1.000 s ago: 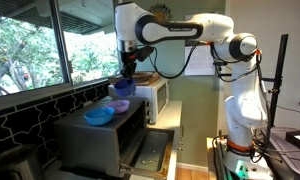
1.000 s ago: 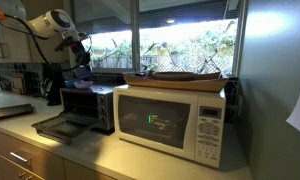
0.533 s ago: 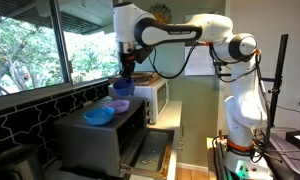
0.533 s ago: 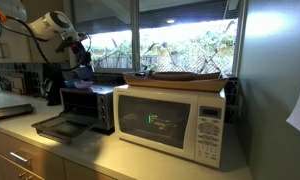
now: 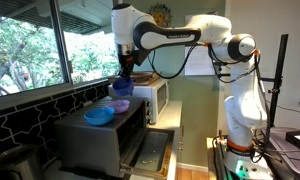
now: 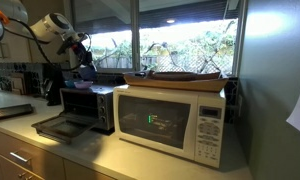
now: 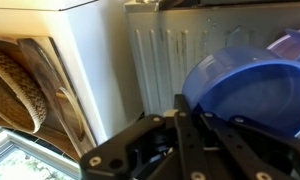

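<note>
End effector (image 7: 190,112) clamped on thin rim, smooth round blue plastic bowl (image 7: 250,95).

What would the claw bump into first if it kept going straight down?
The claw seems pinched on the blue bowl rim; straight beyond, probably the toaster oven top, though depth is unclear.

Arm (image 5: 180,33) stretched out horiz., wrist (image 5: 125,50) bent down at a slant, jaws shut, tips pointing down.
</note>
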You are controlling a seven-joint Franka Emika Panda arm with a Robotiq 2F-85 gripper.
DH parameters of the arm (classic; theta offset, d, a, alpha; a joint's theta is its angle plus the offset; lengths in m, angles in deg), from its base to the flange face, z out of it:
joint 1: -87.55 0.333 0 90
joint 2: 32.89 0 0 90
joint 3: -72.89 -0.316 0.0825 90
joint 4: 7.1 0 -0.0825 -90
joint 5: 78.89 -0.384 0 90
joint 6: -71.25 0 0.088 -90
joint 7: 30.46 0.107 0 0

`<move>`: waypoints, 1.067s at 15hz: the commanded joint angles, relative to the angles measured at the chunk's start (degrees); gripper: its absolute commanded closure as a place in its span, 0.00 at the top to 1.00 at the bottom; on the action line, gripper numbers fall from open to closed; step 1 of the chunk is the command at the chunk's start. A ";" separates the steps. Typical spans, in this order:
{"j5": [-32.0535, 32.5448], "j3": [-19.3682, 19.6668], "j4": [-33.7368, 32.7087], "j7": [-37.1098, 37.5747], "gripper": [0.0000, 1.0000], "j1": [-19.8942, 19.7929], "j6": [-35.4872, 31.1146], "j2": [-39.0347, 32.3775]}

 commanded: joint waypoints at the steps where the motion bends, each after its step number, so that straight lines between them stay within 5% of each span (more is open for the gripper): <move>1: 3.31 -0.18 -0.91 1.51 0.01 1.16 0.76 -0.82; 16: 7.52 -0.90 -0.62 1.16 0.01 3.13 0.34 -1.25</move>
